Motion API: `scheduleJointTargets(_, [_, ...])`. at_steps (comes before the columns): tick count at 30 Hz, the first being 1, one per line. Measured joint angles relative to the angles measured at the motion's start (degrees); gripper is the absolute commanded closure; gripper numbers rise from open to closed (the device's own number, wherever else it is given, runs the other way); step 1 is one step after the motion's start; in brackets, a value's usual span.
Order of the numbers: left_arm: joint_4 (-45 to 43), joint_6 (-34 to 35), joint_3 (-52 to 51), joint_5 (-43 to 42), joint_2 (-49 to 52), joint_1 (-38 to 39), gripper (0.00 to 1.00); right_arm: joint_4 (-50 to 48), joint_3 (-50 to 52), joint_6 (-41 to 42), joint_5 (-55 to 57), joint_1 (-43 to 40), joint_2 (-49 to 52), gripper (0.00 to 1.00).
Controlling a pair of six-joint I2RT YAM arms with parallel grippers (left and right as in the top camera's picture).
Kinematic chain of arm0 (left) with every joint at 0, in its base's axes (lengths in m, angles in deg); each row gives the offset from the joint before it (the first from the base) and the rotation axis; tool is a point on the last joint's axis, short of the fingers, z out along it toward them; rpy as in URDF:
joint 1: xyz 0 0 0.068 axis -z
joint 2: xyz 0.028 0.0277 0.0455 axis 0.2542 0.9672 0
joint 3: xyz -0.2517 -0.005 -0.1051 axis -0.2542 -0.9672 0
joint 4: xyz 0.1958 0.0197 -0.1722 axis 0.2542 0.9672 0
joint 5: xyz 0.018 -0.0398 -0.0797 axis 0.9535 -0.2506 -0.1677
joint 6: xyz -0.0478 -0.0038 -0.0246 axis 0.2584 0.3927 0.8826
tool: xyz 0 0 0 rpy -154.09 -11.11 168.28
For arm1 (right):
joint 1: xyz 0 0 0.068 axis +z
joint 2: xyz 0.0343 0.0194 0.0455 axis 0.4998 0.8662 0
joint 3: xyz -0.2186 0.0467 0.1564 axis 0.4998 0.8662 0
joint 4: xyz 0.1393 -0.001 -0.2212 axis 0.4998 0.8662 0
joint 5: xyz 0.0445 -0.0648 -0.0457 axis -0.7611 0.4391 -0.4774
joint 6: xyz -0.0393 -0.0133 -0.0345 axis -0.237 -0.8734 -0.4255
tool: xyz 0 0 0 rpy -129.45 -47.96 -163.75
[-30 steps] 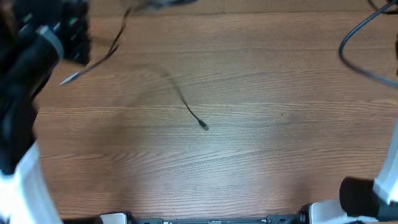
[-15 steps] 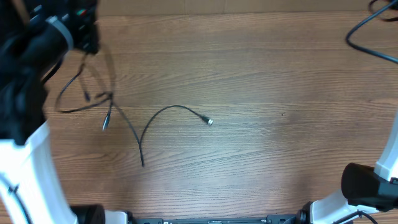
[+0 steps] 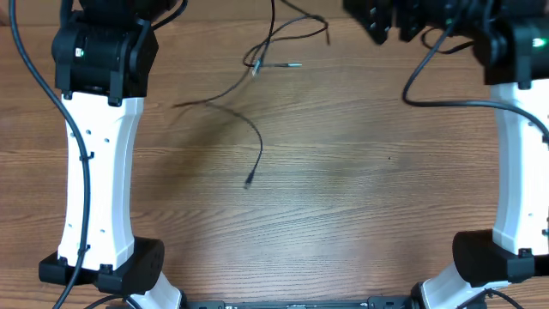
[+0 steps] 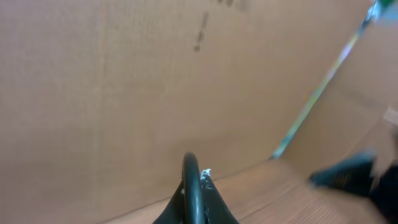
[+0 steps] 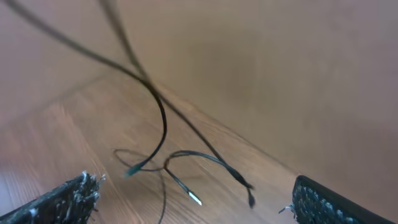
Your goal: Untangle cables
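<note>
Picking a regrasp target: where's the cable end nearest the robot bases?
Overhead view: the cable end shows left of centre over the table, on the left arm's side, its cord curving away toward the tangle by the far edge.

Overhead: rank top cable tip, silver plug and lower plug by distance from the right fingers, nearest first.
1. Top cable tip: just left of the right fingers, near the far edge.
2. Silver plug: further left, beside the tangle.
3. Lower plug: mid-table, clearly farthest.
</note>
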Motion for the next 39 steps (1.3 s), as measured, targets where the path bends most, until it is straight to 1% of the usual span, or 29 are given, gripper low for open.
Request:
scheduleJointTargets(4, [-1.2,8.5,0.0,0.0,0.0,0.0,0.96,-0.2,1.9,-6.6,0.0,0.4,0.1,0.05])
scheduleJointTargets(8, [-4.6,14.6,0.0,-0.7,0.0,-0.3,0.96,-1.7,7.6,-11.0,0.0,0.4,0.3,0.05])
scheduleJointTargets(11, [-8.8,18.7,0.0,-1.3,0.0,-0.6,0.96,-4.5,12.6,-12.6,-1.1,0.4,1.1,0.05])
scheduleJointTargets(16, [-16.1,25.3,0.0,-1.6,-0.1,-1.4,0.96,-9.1,20.7,-13.5,-6.7,1.6,2.1,0.06])
scheduleJointTargets(19, [-19.8,29.0,0.0,-1.1,-0.1,-1.7,0.96,-10.1,23.0,-13.8,-9.2,3.6,2.3,0.06])
scheduleJointTargets(21, [-24.2,31.6,0.0,-0.6,-0.1,-1.8,0.96,-10.1,23.8,-14.0,-10.5,6.0,2.3,0.06])
scheduleJointTargets(25, [-27.2,33.9,0.0,0.5,-0.2,-1.8,0.96,-10.1,23.9,-14.4,-11.5,10.3,2.3,0.06])
scheduleJointTargets(30, [-27.0,35.3,0.0,2.2,-0.3,-1.8,0.96,-10.6,23.9,-16.1,-11.1,15.8,2.3,0.06])
scheduleJointTargets(33, [-27.0,35.5,0.0,2.7,-0.3,-2.2,0.96,-10.9,23.9,-16.6,-9.0,17.4,2.3,0.06])
scheduleJointTargets(39, [-26.9,34.8,0.0,4.4,-0.3,-2.5,0.96,-11.8,23.9,-17.1,-3.0,17.3,2.3,0.06])
